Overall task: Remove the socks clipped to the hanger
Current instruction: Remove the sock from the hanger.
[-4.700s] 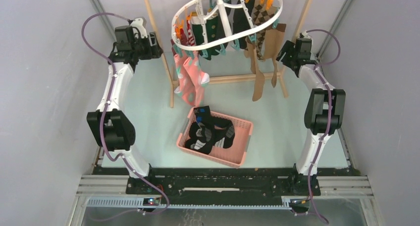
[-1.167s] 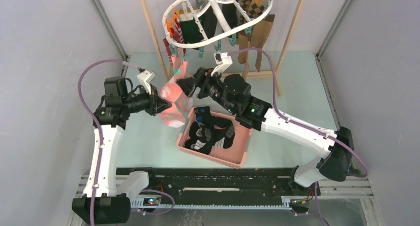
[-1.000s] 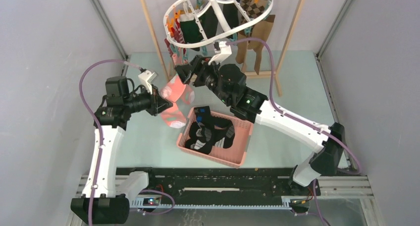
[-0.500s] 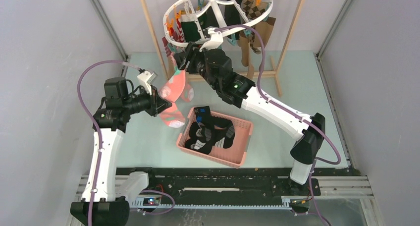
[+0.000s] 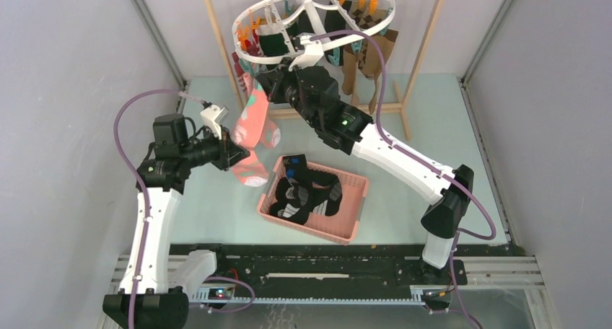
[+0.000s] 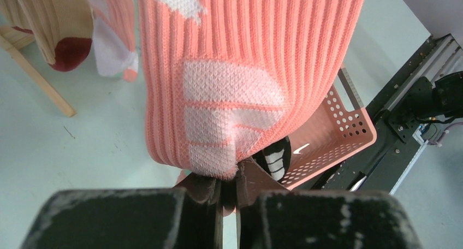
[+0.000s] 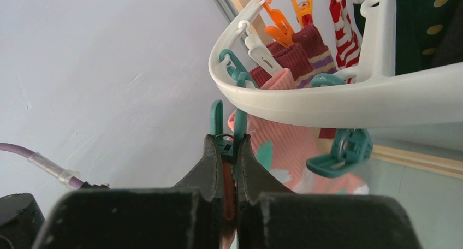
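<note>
Just now my right gripper (image 7: 227, 150) closed onto the teal clothespin (image 7: 225, 120) on the hanger (image 7: 338, 99); left gripper (image 6: 229, 181) clamped the pink sock (image 6: 245, 69), so release looked imminent

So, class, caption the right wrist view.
Right gripper pinches a teal clothespin on the hanger, above a pink sock.

In the left wrist view, the pink sock (image 6: 240, 85) is cut off by the top edge, and the tips of the left claw (image 6: 229, 190) are buried under its lower end. The basket (image 6: 344, 134) is largely hidden behind the sock. In the right wrist view, the hanger (image 7: 338, 99) is cropped at the top and right edges. There the teal clip (image 7: 225, 123) is half hidden between the fingers of the right claw (image 7: 229, 161). From above, that claw's tips cannot be made out beneath the hanger rim.
</note>
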`<state>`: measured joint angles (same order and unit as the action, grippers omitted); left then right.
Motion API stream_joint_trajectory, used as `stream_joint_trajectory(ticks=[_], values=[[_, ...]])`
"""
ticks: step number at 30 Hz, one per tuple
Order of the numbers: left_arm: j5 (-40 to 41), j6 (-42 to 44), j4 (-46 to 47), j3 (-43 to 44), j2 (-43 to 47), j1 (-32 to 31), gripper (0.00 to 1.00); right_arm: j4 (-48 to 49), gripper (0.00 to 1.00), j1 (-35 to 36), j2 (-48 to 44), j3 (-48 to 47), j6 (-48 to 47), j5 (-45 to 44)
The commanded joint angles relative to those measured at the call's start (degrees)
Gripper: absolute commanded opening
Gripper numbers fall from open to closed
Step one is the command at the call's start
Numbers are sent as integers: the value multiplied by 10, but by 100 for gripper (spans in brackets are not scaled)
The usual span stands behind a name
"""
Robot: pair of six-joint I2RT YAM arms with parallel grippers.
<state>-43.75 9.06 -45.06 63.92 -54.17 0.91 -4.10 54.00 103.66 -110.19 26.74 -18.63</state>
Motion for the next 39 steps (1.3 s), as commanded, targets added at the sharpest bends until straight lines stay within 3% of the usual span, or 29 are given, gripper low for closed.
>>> stream_joint_trajectory(ticks=[1, 6, 7, 10, 13, 20, 31, 39], values=[[10, 8, 6, -21, 16, -5, 4, 9, 1, -3, -3, -26, -13, 13], [11, 15, -2, -42, 26, -5, 4, 24, 0, -6, -22, 7, -2, 23], [11, 16, -2, -47, 27, -5, 4, 26, 8, -6, -25, 14, 1, 23], [14, 16, -2, -50, 31, -21, 4, 29, 46, -2, -28, 24, 7, 7], [13, 12, -1, -43, 30, -25, 4, 36, 60, 6, -26, 33, 14, -5], [23, 11, 0, -41, 32, -31, 4, 69, 67, 15, -16, 43, 16, -25], [31, 8, 4, -34, 33, -37, 4, -4, 63, 11, 64, -92, -10, -79], [33, 7, 5, -32, 31, -38, 4, 8, 66, 19, 54, -53, -22, -111]])
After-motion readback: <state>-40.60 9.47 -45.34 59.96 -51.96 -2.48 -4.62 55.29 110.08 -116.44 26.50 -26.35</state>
